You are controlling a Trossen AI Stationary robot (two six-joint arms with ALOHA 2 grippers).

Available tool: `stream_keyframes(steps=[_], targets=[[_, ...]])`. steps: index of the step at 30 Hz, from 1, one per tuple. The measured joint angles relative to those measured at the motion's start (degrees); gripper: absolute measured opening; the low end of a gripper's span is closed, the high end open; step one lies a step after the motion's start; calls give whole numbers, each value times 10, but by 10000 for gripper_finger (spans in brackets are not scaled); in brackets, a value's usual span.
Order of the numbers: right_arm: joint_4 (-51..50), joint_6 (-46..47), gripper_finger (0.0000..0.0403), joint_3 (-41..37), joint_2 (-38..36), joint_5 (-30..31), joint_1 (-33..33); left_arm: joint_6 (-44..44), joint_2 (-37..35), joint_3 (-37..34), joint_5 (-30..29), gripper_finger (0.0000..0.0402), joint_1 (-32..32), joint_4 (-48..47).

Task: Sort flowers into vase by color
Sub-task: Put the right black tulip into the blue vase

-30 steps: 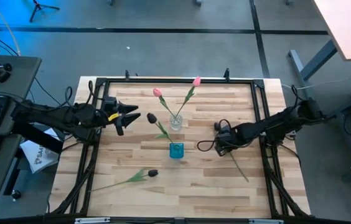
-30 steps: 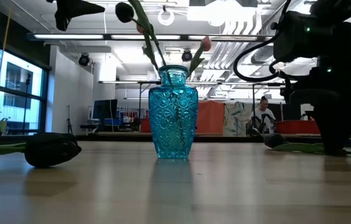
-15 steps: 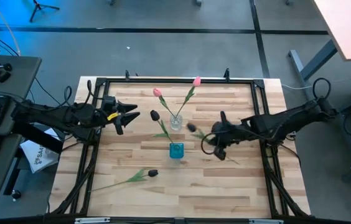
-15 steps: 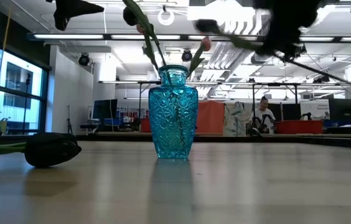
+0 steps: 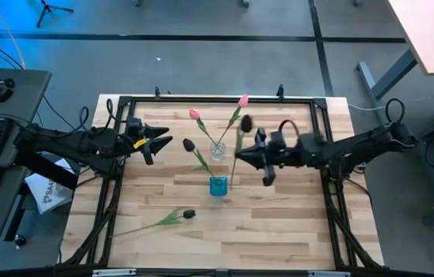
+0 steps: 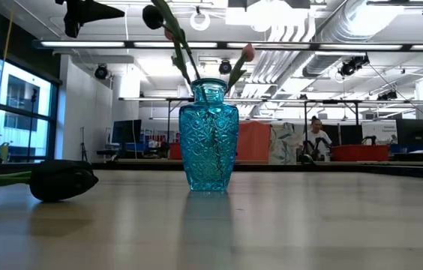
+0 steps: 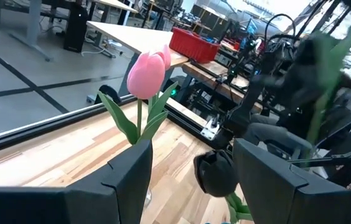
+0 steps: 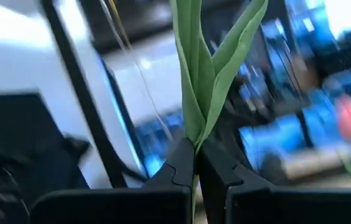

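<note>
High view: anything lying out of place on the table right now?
One dark tulip lies flat near the table's front left, not in any vase. The right gripper holds another dark tulip aloft beside the blue vase. Nothing is spilled.

Two pink tulips [image 5: 195, 115] stand in the clear vase [image 5: 217, 151]; one dark tulip [image 5: 188, 144] leans from the blue vase [image 5: 218, 185]; another dark tulip [image 5: 188, 214] lies on the table; a third [image 5: 246, 123] hangs stem-down above the blue vase
</note>
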Motion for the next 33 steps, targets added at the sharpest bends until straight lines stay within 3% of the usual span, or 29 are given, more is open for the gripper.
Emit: stream_keyframes(steps=[4, 10, 15, 33], targets=[[75, -46, 1, 0, 11, -4, -4, 0, 0, 0, -3, 211, 0, 0], [145, -54, 0, 0, 88, 4, -19, 0, 2, 0, -6, 211, 0, -1], [144, -54, 0, 0, 135, 3, -33, 0, 2, 0, -6, 211, 0, -4], [48, -12, 2, 0, 135, 2, -40, -30, 2, 0, -8, 211, 0, -35]])
